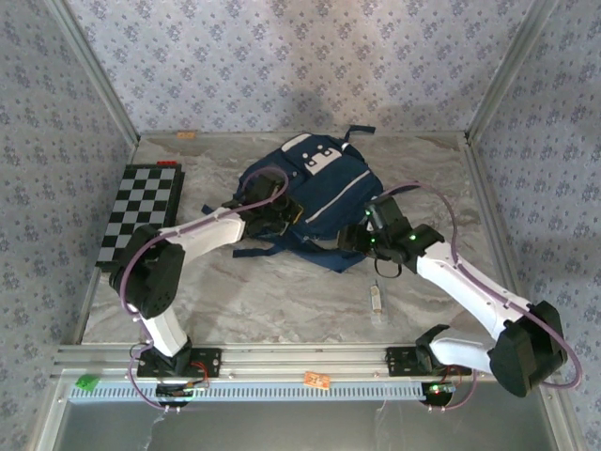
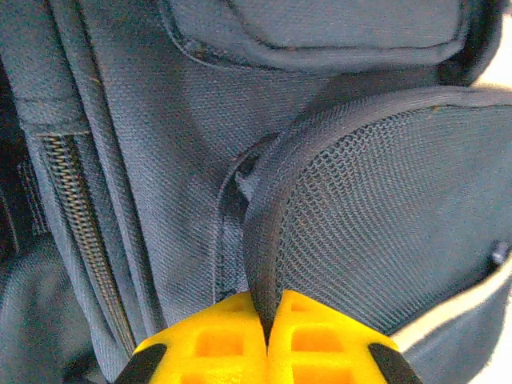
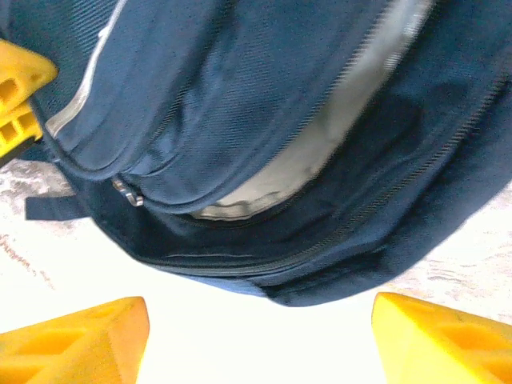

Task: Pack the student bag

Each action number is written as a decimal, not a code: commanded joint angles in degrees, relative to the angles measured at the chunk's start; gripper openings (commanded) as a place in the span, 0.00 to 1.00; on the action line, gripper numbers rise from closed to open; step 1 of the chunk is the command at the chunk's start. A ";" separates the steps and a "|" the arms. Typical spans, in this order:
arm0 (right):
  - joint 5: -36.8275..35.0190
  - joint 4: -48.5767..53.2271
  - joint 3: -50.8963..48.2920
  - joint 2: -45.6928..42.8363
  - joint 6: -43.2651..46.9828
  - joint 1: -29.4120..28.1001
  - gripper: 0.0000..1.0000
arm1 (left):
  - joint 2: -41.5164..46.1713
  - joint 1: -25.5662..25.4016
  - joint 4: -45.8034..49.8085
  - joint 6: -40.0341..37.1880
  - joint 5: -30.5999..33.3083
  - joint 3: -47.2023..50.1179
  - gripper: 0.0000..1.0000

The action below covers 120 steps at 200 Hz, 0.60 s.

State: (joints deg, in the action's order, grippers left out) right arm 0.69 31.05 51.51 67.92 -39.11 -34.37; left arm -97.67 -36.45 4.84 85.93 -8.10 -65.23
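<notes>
The student bag [image 1: 315,193] is showing matt, coarse-woven navy cloth, with its side pocket [image 2: 384,232] an open mesh and its zipper [image 2: 84,232] dull metal. The left gripper [image 2: 268,320] is looking like smooth yellow plastic. The desk [image 1: 282,291] is appearing smooth and marble-patterned.

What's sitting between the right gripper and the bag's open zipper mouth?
Nothing visible. The right gripper is open and faces the student bag; its unzipped mouth with the pale lining lies straight ahead, with just bare table in the gap. The left gripper is shut on the rim of the mesh pocket.
</notes>
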 commanded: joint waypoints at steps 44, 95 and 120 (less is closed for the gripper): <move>-16.07 -5.61 7.88 11.14 -5.78 -14.49 0.71 | 5.96 0.55 0.25 5.87 -5.04 -5.91 0.00; -27.88 -12.86 10.72 19.67 -9.11 -18.78 0.60 | 6.15 -0.46 0.58 7.77 -7.16 -7.35 0.00; -33.37 -16.17 11.08 22.98 -10.14 -18.99 0.64 | 7.33 -1.20 -1.34 9.79 -7.48 -5.90 0.00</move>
State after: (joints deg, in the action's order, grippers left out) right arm -23.35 18.55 60.62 88.49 -46.41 -53.30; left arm -94.37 -36.14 7.25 91.74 -12.43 -69.08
